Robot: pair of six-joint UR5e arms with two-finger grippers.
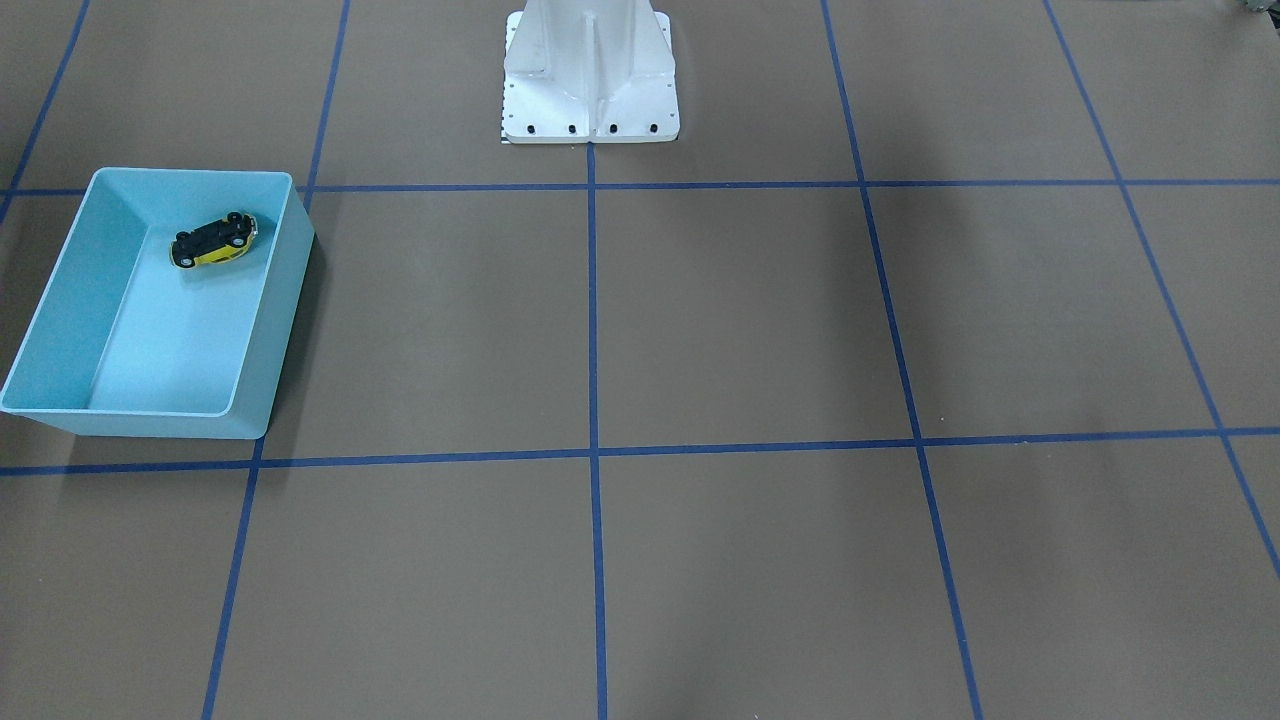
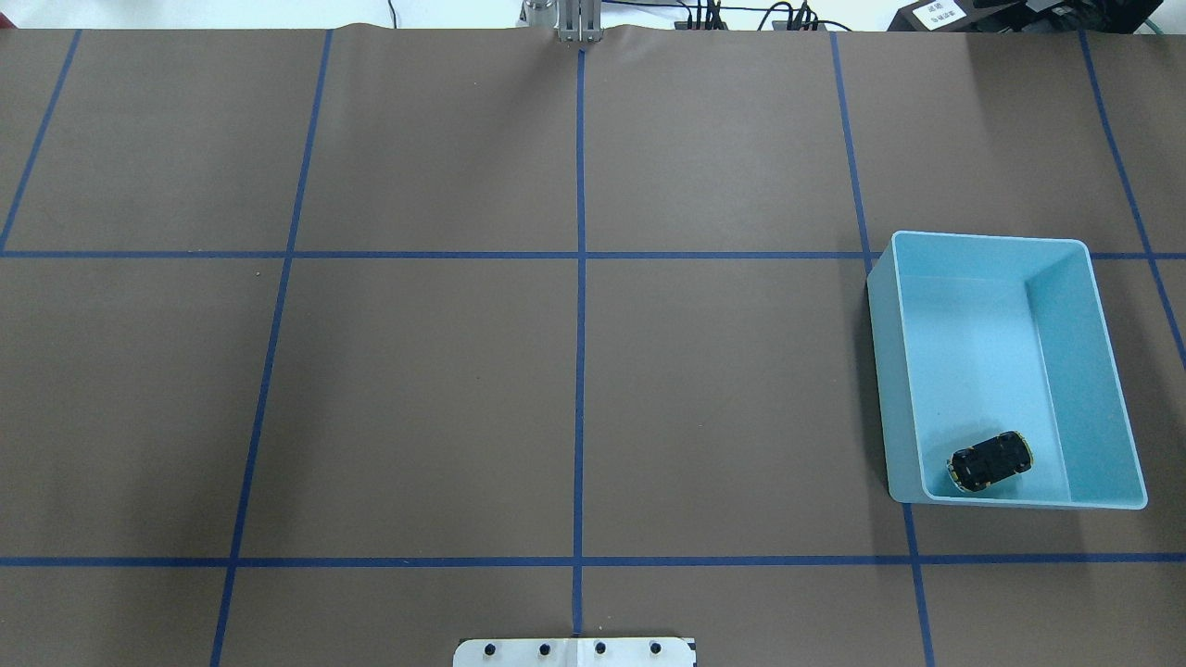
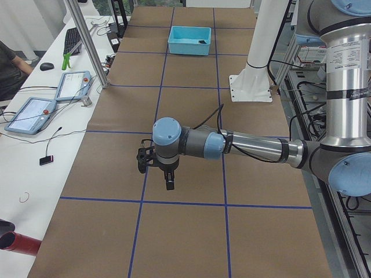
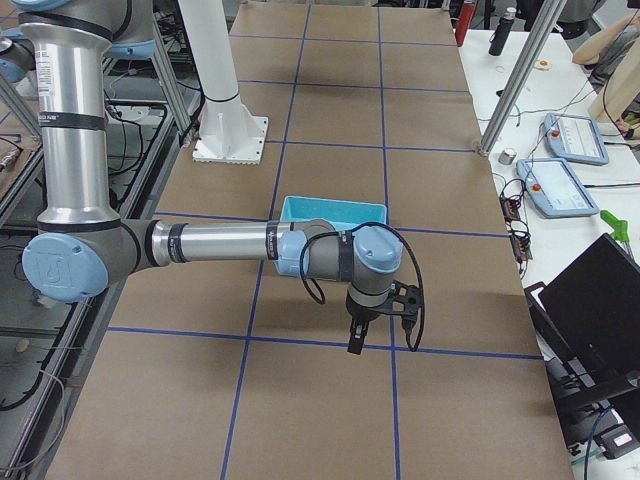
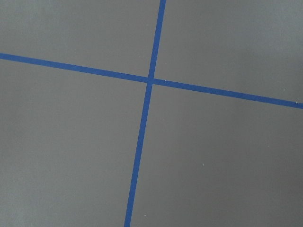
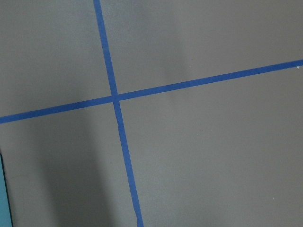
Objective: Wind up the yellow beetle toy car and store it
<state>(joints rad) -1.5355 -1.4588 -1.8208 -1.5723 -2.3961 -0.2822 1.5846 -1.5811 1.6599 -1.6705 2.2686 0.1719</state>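
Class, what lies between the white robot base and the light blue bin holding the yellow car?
Nothing stands between the base and the bin: only bare brown table crossed by blue tape, as the overhead view shows.

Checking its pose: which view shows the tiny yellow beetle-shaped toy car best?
Exterior front-facing: the yellow beetle toy car lies tipped in the light blue plastic bin, black underside and yellow side showing. Overhead shows mostly underside; exterior left a speck; the rest nothing.

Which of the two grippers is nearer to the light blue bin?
The right gripper: it hangs close beside the light blue bin, while the left gripper is far away from it.
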